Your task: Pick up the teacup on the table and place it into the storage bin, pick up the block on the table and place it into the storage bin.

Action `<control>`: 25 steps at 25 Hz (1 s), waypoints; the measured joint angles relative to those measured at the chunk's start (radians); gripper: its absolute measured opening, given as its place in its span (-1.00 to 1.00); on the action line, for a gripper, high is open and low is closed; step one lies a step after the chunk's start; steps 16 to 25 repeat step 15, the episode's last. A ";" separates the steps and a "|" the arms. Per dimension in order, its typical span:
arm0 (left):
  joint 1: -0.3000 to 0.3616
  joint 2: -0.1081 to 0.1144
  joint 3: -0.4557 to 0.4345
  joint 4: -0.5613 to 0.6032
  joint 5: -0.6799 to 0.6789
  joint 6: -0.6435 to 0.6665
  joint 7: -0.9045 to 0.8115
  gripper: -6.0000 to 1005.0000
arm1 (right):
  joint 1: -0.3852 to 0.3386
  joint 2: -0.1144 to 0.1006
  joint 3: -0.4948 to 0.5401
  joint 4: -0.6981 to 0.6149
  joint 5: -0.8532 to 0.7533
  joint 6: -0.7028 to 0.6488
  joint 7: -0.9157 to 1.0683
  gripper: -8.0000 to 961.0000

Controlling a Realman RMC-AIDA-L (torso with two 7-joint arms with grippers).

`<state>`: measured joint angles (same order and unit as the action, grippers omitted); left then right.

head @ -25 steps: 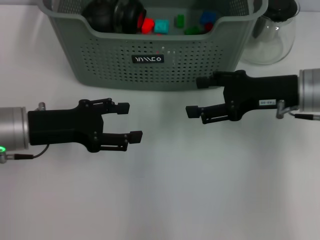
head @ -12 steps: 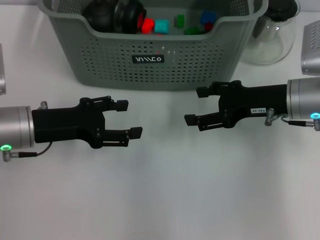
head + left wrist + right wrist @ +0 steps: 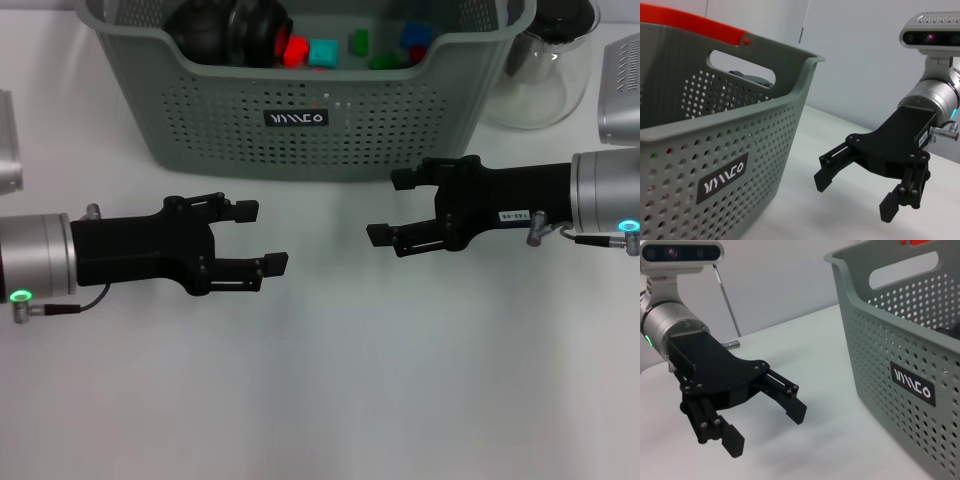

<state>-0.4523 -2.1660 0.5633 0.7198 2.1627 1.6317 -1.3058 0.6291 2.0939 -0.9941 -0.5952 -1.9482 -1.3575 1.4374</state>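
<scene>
My left tool (image 3: 258, 238) and right tool (image 3: 392, 206) hover released over the table (image 3: 330, 390), facing each other, nearer than the storage bin (image 3: 300, 120), which holds coloured blocks (image 3: 322, 52).

a clear glass carafe (image 3: 545, 75) with a dark top is standing on the white table (image 3: 330, 400) at about one o'clock in the head view, its glass body bulging out near the upper right corner of the scene.
</scene>
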 joint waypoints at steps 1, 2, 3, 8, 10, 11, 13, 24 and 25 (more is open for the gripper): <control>-0.001 0.000 0.001 0.000 0.000 -0.001 0.000 0.69 | 0.000 0.000 0.000 0.000 0.000 0.000 0.000 0.97; -0.002 0.000 0.001 0.000 0.000 -0.001 0.000 0.69 | 0.000 0.000 0.000 0.000 0.000 0.000 0.000 0.97; -0.002 0.000 0.001 0.000 0.000 -0.001 0.000 0.69 | 0.000 0.000 0.000 0.000 0.000 0.000 0.001 0.97; -0.003 0.000 0.000 -0.001 0.000 -0.001 0.000 0.69 | 0.000 0.000 -0.001 0.002 0.000 0.000 0.001 0.97; -0.003 0.000 -0.002 -0.001 0.000 0.000 0.000 0.69 | 0.000 0.000 -0.004 0.002 0.000 0.000 0.001 0.97; -0.003 0.000 -0.004 -0.001 0.000 0.000 0.000 0.69 | 0.000 0.000 -0.004 0.002 0.000 0.000 0.001 0.97; -0.003 0.000 -0.004 -0.001 0.000 0.000 0.000 0.69 | 0.001 0.000 -0.005 0.003 0.000 0.000 0.001 0.97; -0.003 0.000 -0.005 -0.001 0.000 0.000 0.000 0.69 | 0.001 0.000 -0.006 0.003 0.000 0.000 0.002 0.97; -0.003 0.000 -0.005 -0.001 0.000 0.000 0.000 0.69 | 0.001 0.000 -0.006 0.003 0.000 0.000 0.002 0.97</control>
